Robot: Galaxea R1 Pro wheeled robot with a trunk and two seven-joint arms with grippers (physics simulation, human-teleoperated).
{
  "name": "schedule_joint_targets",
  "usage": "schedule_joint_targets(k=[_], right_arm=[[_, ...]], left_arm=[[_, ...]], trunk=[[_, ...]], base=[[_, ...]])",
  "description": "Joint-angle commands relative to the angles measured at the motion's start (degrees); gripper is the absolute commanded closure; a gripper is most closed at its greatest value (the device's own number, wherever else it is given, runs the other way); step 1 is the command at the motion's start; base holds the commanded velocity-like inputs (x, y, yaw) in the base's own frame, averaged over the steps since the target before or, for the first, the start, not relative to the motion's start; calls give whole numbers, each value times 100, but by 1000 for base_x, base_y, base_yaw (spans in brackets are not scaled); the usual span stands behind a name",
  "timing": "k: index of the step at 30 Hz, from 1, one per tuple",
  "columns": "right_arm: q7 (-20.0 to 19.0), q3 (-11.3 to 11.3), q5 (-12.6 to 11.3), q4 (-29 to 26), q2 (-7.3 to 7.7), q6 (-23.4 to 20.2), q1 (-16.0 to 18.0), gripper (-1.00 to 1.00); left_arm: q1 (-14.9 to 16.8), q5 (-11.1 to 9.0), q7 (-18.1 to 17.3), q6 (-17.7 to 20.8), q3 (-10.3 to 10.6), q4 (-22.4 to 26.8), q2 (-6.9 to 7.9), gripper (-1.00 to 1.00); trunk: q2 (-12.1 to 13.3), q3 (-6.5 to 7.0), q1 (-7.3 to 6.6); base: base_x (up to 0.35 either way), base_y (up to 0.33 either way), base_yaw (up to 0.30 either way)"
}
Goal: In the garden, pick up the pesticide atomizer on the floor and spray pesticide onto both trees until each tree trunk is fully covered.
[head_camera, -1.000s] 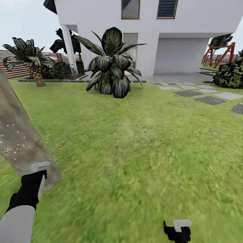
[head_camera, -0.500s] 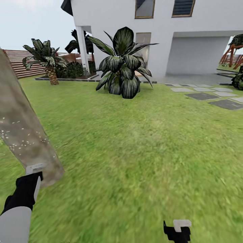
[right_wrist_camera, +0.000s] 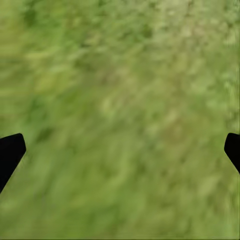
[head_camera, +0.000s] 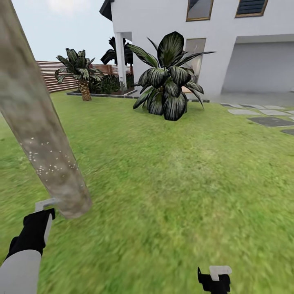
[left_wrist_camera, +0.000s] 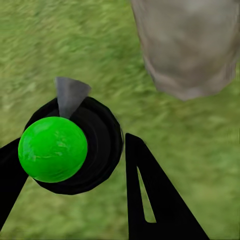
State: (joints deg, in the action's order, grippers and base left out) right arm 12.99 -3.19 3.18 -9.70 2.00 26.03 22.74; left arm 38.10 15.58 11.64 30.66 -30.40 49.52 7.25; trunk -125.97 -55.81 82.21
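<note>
- Head view: the trunk (head_camera: pixel 38 122) leans across the near left, white specks on its bark; the left gripper (head_camera: pixel 43 212) sits just beside its base. Open lawn (head_camera: pixel 175 183) spreads to the right, with a broad-leaf plant (head_camera: pixel 169 79), palm (head_camera: pixel 81 75), fence (head_camera: pixel 51 75) and house (head_camera: pixel 228 45) well apart.
- Left wrist view: the fingers (left_wrist_camera: pixel 155 200) clamp the atomizer (left_wrist_camera: pixel 70 147), a black body with a green cap and grey nozzle. It looks rigid, smooth and light; gripping the round body seems right, though it may twist. The trunk foot stands near, so swinging room is tight.
- Right wrist view: the right gripper (right_wrist_camera: pixel 120 150) is spread wide and empty over grass.
</note>
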Motion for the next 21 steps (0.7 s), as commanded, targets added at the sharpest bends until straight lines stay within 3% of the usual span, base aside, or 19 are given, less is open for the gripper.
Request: schedule_joint_targets(k=[1,5,12,21], right_arm=[[54,-33,34,3,2,-1,2,-100],[54,-35,34,3,2,-1,2,-100],[54,-32,34,3,2,0,2,-100],[54,-34,34,3,2,3,2,-100]], left_arm=[[5,23,4,28,-1,5,-3,100],[5,24,5,28,-1,5,-4,100],[5,31,5,28,-1,5,-4,100],[7,32,8,28,-2,14,-4,100]], trunk=[[-2,-5,2],[-2,-5,2],[-2,-5,2],[-2,-5,2]], base=[[297,-82,269],[300,-98,254],[260,-165,20],[135,-244,71]])
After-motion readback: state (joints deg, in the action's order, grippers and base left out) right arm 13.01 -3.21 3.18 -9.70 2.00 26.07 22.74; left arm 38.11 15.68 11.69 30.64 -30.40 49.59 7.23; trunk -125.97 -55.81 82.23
